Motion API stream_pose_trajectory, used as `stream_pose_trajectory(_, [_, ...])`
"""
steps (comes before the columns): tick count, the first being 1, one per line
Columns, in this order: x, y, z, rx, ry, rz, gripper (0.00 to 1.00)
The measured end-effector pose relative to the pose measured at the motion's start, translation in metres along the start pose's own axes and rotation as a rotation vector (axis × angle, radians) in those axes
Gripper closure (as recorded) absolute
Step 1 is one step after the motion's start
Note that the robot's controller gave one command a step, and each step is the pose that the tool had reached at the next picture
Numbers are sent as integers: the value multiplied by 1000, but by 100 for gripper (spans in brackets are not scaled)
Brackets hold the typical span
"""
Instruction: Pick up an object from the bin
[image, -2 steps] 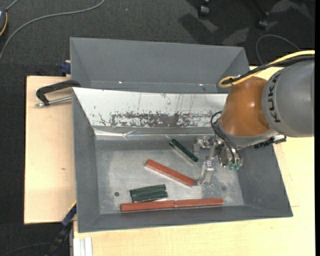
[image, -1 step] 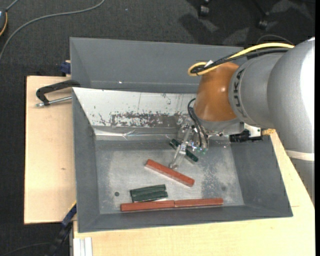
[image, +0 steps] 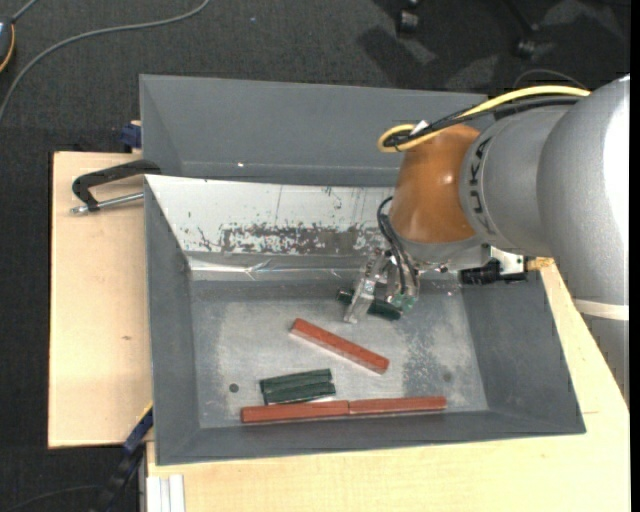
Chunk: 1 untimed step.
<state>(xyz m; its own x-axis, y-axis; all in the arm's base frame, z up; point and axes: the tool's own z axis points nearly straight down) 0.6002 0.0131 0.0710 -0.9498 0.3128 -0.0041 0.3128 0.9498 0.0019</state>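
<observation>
Camera view, centre frame: my claw (image: 372, 300) is clamped on a dark green block (image: 387, 310). Grasp looks made, lifting it out is left.

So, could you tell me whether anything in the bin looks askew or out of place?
Nothing is damaged or spilled. One reddish-brown stick lies diagonally mid-floor, while two similar sticks lie end to end along the front wall, beside a dark green block.
</observation>
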Motion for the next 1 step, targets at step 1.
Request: stream_pose_trajectory(1, [5,-24,-157,-3,-11,-53,100])
